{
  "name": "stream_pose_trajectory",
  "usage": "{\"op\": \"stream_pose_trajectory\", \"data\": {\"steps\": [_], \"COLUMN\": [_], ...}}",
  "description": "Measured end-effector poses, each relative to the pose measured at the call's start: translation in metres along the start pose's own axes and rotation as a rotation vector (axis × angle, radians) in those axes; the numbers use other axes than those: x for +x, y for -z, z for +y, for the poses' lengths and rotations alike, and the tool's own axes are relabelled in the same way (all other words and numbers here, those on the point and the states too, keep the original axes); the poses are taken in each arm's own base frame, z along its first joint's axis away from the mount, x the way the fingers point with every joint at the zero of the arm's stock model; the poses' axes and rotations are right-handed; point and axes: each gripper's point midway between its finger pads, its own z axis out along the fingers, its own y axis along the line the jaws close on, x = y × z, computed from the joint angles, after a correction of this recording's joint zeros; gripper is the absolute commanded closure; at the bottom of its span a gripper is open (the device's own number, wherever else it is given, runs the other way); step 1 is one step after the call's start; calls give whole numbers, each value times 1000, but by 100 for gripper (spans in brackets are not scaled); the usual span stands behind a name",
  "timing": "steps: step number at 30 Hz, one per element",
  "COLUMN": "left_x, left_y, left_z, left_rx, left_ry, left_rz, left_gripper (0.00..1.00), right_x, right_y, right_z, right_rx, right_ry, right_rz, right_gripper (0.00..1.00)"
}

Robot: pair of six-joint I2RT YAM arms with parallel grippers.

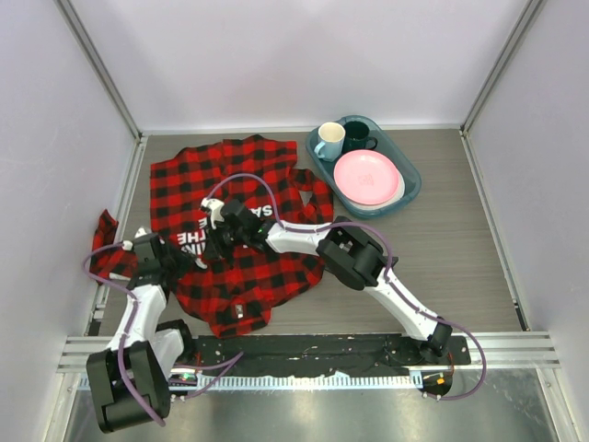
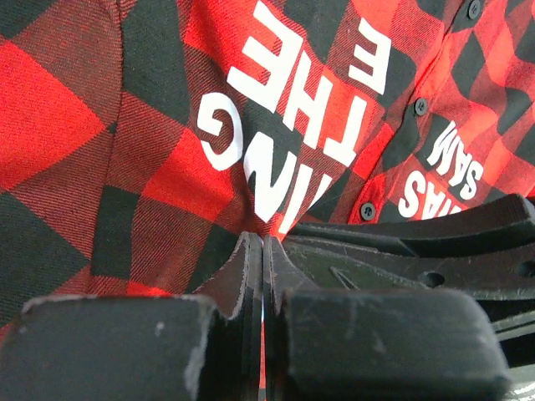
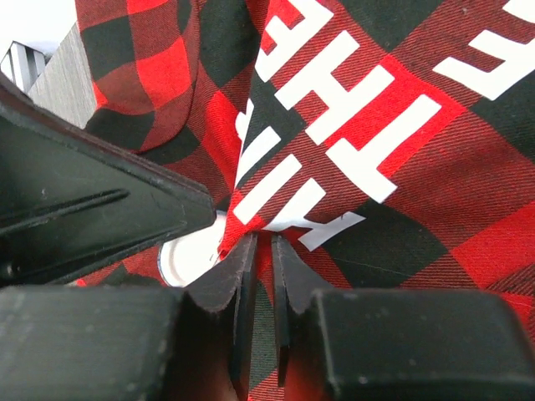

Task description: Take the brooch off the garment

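Beyond the metal rail [image 1: 515,348], the left gripper [image 2: 263,246] has its fingers pressed together on the garment [image 1: 248,184], and the right gripper [image 3: 261,244] holds its fingers slightly open at it. A white disc, apparently the brooch [image 3: 185,257], peeks out just beside the right fingertips. Farther on, the grey wood-grain table [image 1: 460,258] carries a teal tray [image 1: 416,189] with a pink plate [image 1: 365,177] and mugs [image 1: 329,140], before white walls [image 1: 304,55].

Top external: fixed high behind the arm bases at the frame's bottom, looking down over the whole surface [image 1: 460,249]; distant.
Left wrist: behind the left gripper [image 2: 263,241], facing along it, very close to the shirt [image 2: 75,125].
Right wrist: behind the right gripper [image 3: 261,239], equally close.
Shared: the shirt's white lettering [image 2: 288,79], in all three views.
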Motion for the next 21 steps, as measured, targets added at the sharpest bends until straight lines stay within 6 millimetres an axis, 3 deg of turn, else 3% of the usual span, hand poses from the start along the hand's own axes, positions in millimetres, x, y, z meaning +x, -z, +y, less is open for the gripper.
{"op": "stream_pose_trajectory", "data": {"steps": [5, 11, 17, 21], "left_x": [10, 6, 6, 7], "left_y": [2, 9, 6, 2], "left_z": [2, 4, 10, 10], "left_rx": [-4, 13, -12, -18], "left_ry": [3, 37, 52, 54], "left_rz": [-46, -133, -141, -135], "left_gripper": [100, 100, 100, 100], "right_x": [3, 3, 1, 4], "right_y": [1, 0, 2, 7], "right_z": [-2, -3, -7, -8], "right_rx": [9, 34, 80, 104], "right_ry": [10, 70, 142, 182], "right_rz": [14, 26, 28, 33], "right_gripper": [77, 77, 81, 89]}}
